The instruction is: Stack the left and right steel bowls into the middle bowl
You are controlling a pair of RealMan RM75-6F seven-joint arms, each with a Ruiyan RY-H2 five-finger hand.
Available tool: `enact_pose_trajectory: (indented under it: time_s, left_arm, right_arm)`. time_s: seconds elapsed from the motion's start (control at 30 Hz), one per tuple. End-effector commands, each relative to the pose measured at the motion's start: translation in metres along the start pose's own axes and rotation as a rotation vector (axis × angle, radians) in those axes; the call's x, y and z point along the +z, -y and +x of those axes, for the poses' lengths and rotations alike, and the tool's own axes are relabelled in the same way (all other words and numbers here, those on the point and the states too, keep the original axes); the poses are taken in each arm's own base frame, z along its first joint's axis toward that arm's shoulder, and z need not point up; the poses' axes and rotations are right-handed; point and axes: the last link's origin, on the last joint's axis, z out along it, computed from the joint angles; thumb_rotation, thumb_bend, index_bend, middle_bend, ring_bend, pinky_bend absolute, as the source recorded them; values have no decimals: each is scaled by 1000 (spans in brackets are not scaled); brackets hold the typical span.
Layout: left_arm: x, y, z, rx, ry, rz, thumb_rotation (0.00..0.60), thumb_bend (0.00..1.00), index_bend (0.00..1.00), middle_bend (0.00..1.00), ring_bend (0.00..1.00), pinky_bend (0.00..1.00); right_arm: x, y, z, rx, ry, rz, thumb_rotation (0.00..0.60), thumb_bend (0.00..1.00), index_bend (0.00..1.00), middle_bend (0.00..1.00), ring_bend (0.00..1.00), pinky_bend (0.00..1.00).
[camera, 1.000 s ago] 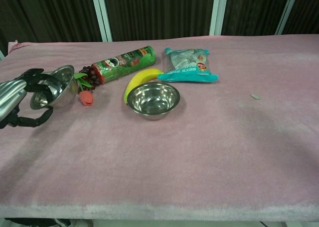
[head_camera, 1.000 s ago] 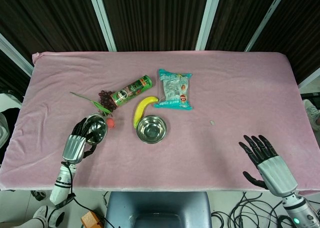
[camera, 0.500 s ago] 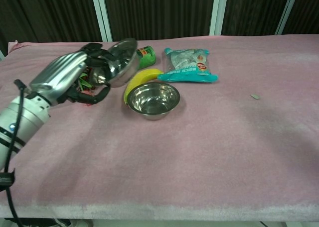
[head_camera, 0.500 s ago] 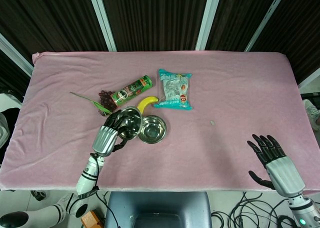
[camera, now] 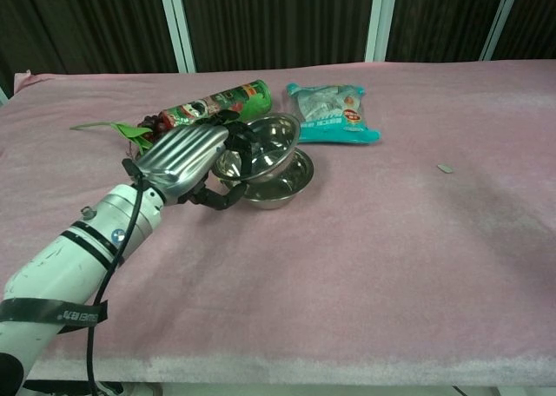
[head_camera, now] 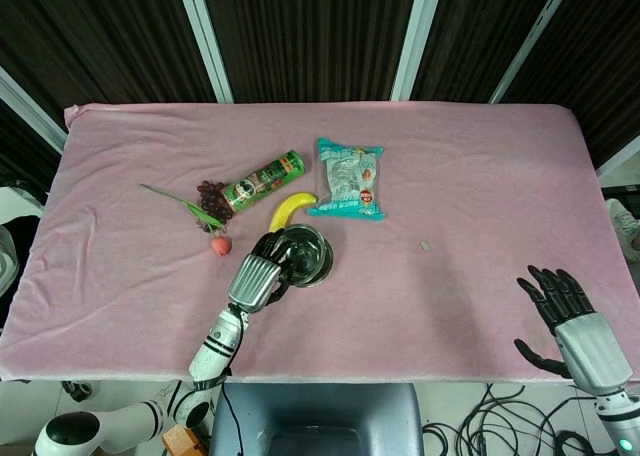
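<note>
The pink worktop [camera: 391, 266] carries the middle bowl [camera: 291, 181], which sits directly under the left hand [camera: 187, 157]. That hand's fingers [camera: 233, 144] are clamped on the rim of a tilted steel bowl [camera: 265, 142] resting partly inside the middle one. The right hand [head_camera: 575, 321] hangs at the worktop's near edge, well away, fingers apart and holding nothing.
</note>
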Motion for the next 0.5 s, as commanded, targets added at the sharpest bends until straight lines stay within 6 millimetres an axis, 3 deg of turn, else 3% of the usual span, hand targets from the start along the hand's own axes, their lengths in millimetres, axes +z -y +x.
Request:
enact_pose_trajectory:
  time_s: [0.03,0.2,0.3,0.5]
  left_arm:
    - [-2,2,-5,34,31,-8,600,440,546,188,39,141]
    - [-3,4,-7,21,57,1,600,426,71,113,0,129]
    - [-5,3,-1,16,42,-20,600,417,0,90,0,127]
    - [-24,13,21,25,23,-57,600,408,0,34,0,127]
  right_arm:
    - [-1,-1,2,3,-5,0,600,388,0,0,0,0]
    - [-5,1,2,22,13,20,600,388,0,0,0,0]
    - [-5,0,4,18,-6,15,600,388,0,0,0,0]
    - [-8,0,8,24,-28,7,600,388,0,0,0,0]
